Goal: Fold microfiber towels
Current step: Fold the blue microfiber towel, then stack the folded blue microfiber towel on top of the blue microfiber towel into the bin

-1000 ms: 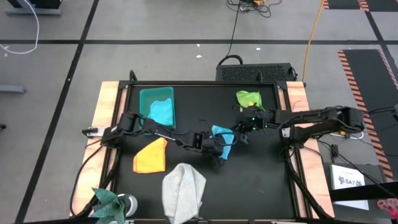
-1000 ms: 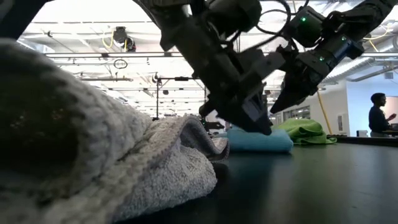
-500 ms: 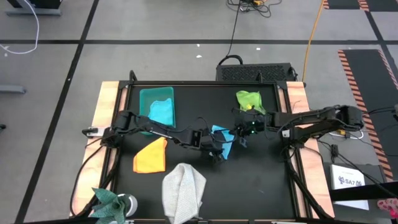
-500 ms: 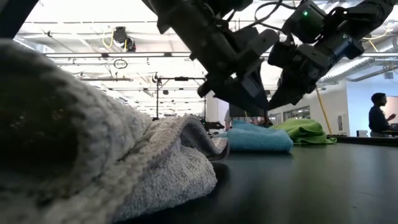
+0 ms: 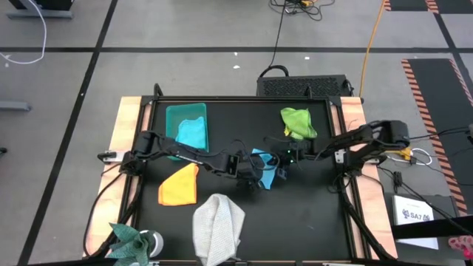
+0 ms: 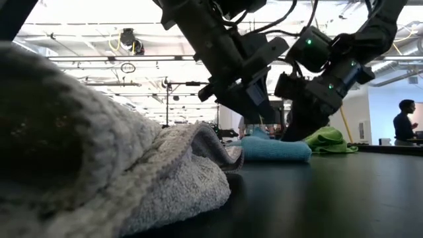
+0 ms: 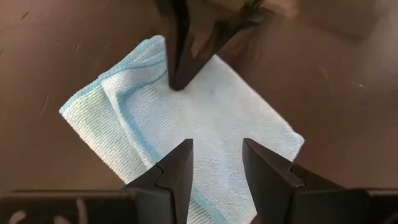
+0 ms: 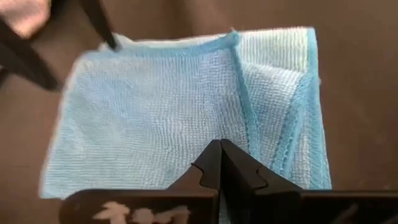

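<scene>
The left gripper [image 7: 216, 163] is being held with fingers apart above the folded light blue towel [image 5: 266, 164] at mid-table, while the right gripper [image 8: 221, 163], fingers together, is being pressed onto it. A teal towel [image 5: 192, 133] is lying in the bin [image 5: 171, 114]. The orange-yellow towel [image 5: 179, 185], grey towel [image 5: 218, 225] and lime green towel [image 5: 297, 122] are judged as awaiting folding.

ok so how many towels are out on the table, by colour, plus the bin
orange-yellow towel: 1
light grey towel: 1
lime green towel: 1
light blue towel: 1, folded at mid-table
blue towel in the bin: 1
teal bin: 1
Total: 5 towels and 1 bin
</scene>
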